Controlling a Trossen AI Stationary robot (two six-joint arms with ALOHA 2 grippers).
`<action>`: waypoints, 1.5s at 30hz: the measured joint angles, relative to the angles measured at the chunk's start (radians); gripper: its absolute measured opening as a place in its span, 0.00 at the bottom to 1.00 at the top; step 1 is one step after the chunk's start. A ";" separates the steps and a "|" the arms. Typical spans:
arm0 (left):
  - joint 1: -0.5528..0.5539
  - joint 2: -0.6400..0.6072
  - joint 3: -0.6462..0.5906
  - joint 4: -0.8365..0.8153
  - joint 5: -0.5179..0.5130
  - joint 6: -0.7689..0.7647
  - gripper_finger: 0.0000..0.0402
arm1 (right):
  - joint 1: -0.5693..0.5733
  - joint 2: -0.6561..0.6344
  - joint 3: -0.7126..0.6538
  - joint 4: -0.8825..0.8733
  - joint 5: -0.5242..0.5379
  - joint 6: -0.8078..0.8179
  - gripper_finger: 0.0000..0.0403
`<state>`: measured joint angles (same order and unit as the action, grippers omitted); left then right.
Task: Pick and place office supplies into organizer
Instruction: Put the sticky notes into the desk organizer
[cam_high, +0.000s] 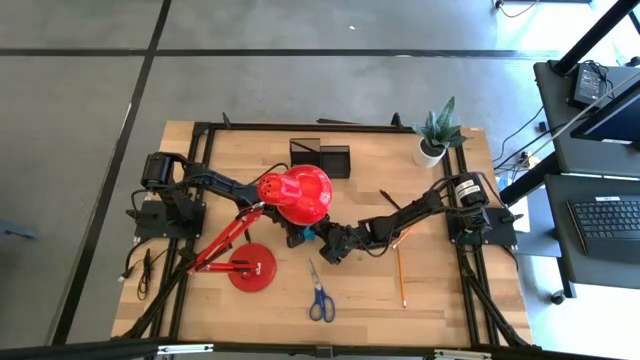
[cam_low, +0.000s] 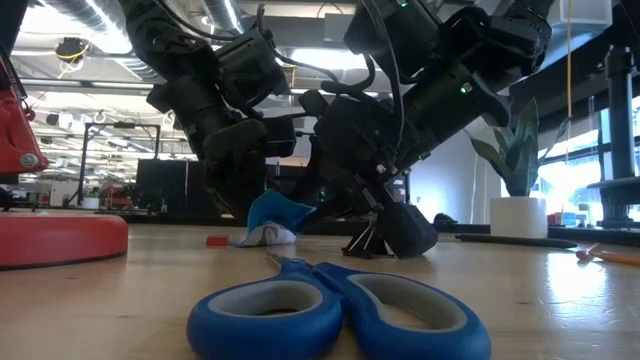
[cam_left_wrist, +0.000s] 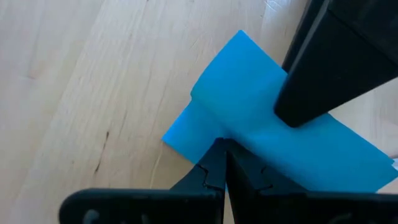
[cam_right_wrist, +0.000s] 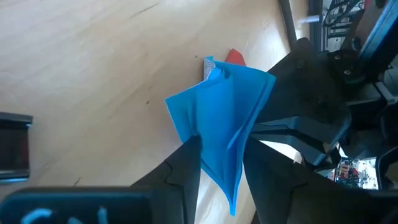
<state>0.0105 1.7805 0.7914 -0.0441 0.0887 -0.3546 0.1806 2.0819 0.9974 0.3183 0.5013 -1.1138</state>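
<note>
While the wooden table (cam_high: 200, 150) carries everything, the red desk lamp (cam_high: 296, 193) serves as the landmark at its middle. Behind the lamp head, toward the far edge, the black organizer (cam_high: 321, 158) stands upright. Just beside the lamp head, on its near side, a blue sheet (cam_right_wrist: 221, 118) is pinched from one side: the left gripper (cam_left_wrist: 222, 163) is clamped flat on one edge, and the right gripper (cam_right_wrist: 219, 163) has partly parted fingers around another edge, not yet closed on it. Nearer the front edge than the lamp, the blue-handled scissors (cam_high: 320, 293) lie flat. Right of the lamp, a pencil (cam_high: 401, 276) rests apart.
</note>
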 joint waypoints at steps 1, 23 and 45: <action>0.000 0.000 0.000 0.000 0.001 0.000 0.01 | -0.001 0.000 0.000 0.000 0.001 -0.005 0.30; -0.001 0.000 0.000 -0.004 0.019 0.010 0.01 | 0.019 0.004 0.052 -0.114 0.027 0.058 0.30; -0.001 0.000 0.000 -0.004 0.013 0.027 0.01 | 0.033 0.013 0.231 -0.507 0.010 0.189 0.22</action>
<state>0.0093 1.7805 0.7914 -0.0483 0.1014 -0.3271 0.2134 2.0949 1.2285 -0.1883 0.5113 -0.9249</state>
